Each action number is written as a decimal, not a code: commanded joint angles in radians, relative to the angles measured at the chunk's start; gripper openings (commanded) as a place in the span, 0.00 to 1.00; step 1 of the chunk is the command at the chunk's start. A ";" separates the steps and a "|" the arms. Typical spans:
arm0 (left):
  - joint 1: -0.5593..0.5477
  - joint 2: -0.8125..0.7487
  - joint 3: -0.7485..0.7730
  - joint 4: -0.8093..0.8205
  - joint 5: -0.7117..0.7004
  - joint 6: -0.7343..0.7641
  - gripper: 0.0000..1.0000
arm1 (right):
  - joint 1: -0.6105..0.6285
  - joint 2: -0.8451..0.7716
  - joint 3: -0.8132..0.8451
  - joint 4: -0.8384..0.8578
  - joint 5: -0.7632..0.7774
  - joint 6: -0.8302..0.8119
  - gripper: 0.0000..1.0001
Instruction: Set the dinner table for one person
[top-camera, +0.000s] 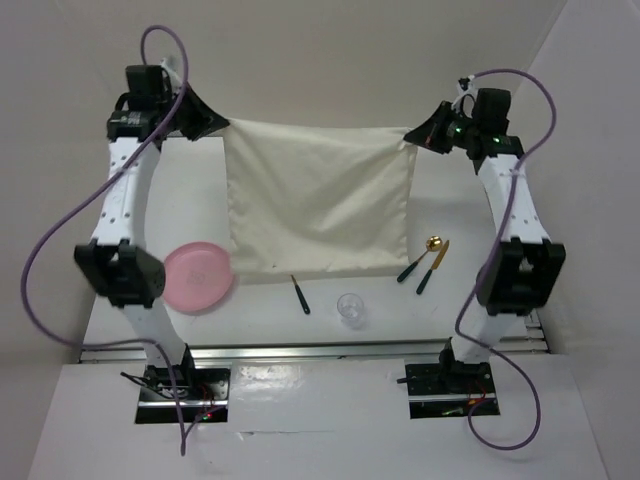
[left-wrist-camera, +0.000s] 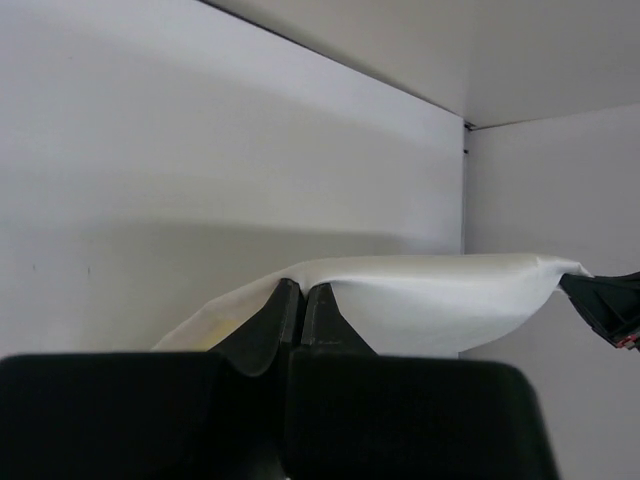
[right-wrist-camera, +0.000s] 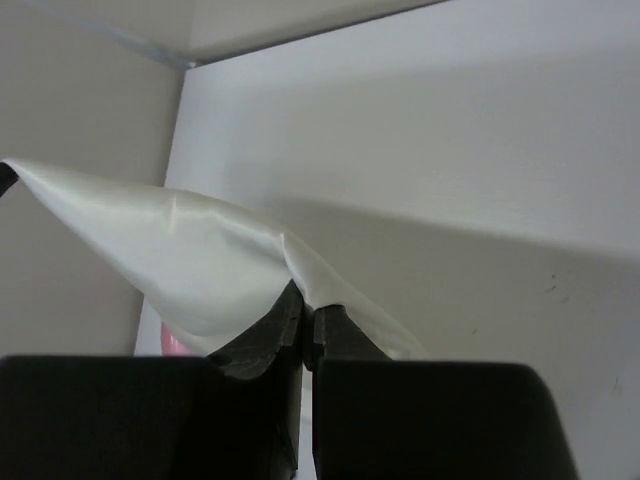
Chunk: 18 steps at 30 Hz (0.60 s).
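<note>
Across the upper middle of the top view, the cream cloth (top-camera: 320, 200) hangs stretched between the left gripper (top-camera: 216, 124) and right gripper (top-camera: 421, 135), each clamped on an upper corner. Spreading it looks the step in hand; next it needs lowering flat onto the dinner table (top-camera: 270, 325), filling the frame's centre. The pink plate (top-camera: 200, 276), lower left, is bare; the clear cup (top-camera: 351, 309), lower centre, looks empty.
</note>
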 joint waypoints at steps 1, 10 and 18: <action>-0.013 0.245 0.144 0.067 -0.041 -0.010 0.00 | -0.011 0.214 0.081 0.151 -0.039 0.065 0.00; -0.004 0.463 0.215 0.141 -0.021 0.004 0.89 | -0.011 0.618 0.367 0.080 -0.023 0.075 0.77; -0.025 0.268 -0.092 -0.013 -0.173 0.153 0.58 | 0.000 0.296 -0.135 0.145 0.131 0.004 0.71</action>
